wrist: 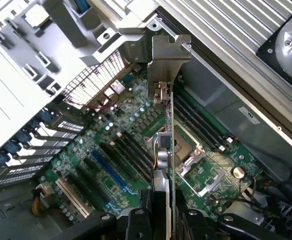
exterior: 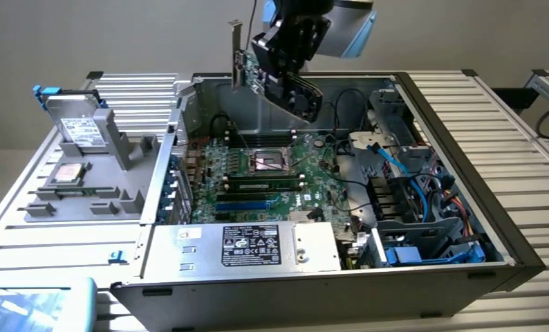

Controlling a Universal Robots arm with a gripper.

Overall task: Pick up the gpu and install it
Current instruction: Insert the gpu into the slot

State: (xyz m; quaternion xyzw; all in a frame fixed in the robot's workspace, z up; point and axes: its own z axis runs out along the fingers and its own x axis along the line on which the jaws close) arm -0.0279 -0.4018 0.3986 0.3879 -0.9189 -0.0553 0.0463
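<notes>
Front of the case [exterior: 459, 111]: power supply [exterior: 256, 245] with its black label facing up, lying flat at the near edge. Behind it is the motherboard [exterior: 326, 197], with blue slots [exterior: 247, 205] nearest, then two memory sticks [exterior: 265, 185], then the CPU socket [exterior: 265, 160] (lid frame visible, nothing on top).

The gpu [exterior: 298, 93] is up in the air over the far half of the board, tilted, not seated in any slot. The black cooler faces the exterior view's right, and the silver end bracket [exterior: 235, 52] sticks up on the exterior view's left. The gripper [exterior: 276, 59] is clamped on the card's upper part, with the fingers closed against both faces.

In the wrist view the card is edge-on, hanging above the strip between the socket and the slots.

Off to the exterior view's left, outside the case, a hard drive [exterior: 79, 130] stands upright in a grey fixture [exterior: 127, 149].
</notes>
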